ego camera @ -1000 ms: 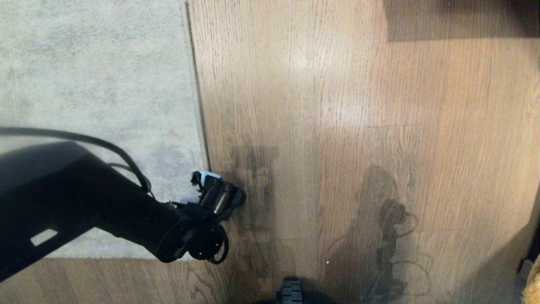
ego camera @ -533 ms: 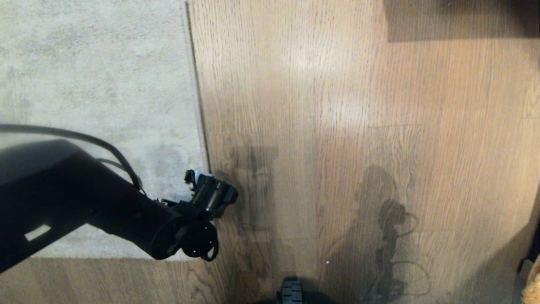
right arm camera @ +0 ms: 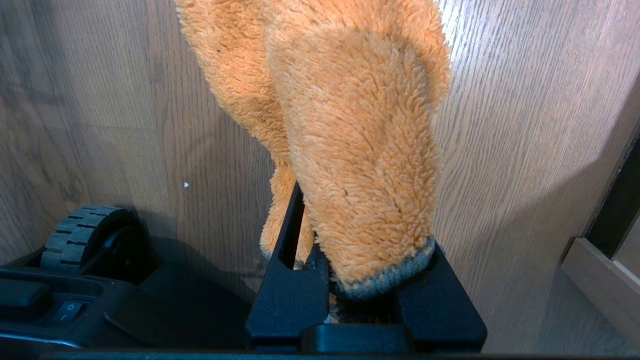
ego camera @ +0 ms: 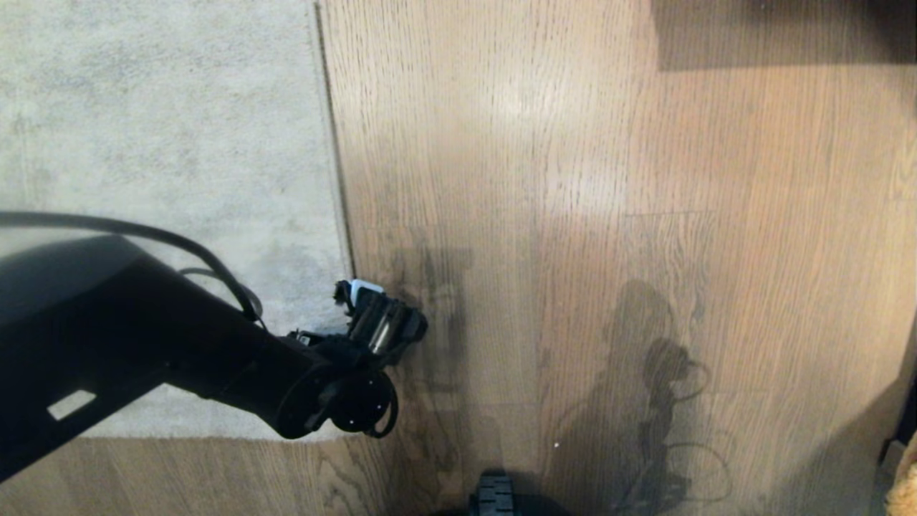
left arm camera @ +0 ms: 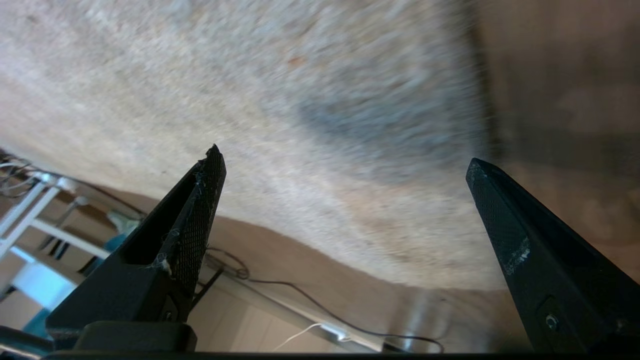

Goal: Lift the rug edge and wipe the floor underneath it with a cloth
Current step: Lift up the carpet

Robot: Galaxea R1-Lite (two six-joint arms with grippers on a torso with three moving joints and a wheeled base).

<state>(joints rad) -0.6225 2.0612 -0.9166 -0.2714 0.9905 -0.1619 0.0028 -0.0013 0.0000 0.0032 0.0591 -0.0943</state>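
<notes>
The pale grey rug covers the upper left, and its rug edge runs straight toward me over the brown wood floor. My left gripper hangs low over that border near the rug's near corner. In the left wrist view the left gripper is open wide and empty, with one finger over the pile and the other by the rug edge. My right gripper is shut on the fuzzy mustard cloth, whose grey hem sits at the jaws. A sliver of the cloth shows low on the right.
My base's wheel sits at the near edge, and the wheel also shows beside the right gripper. A dark shadowed block lies at the far right. A wooden furniture base stands close to the right gripper. Cables trail beyond the rug.
The left gripper swung a little toward the rug, then came back right and slightly forward over the rug edge. It stayed open. The right arm has not moved.
</notes>
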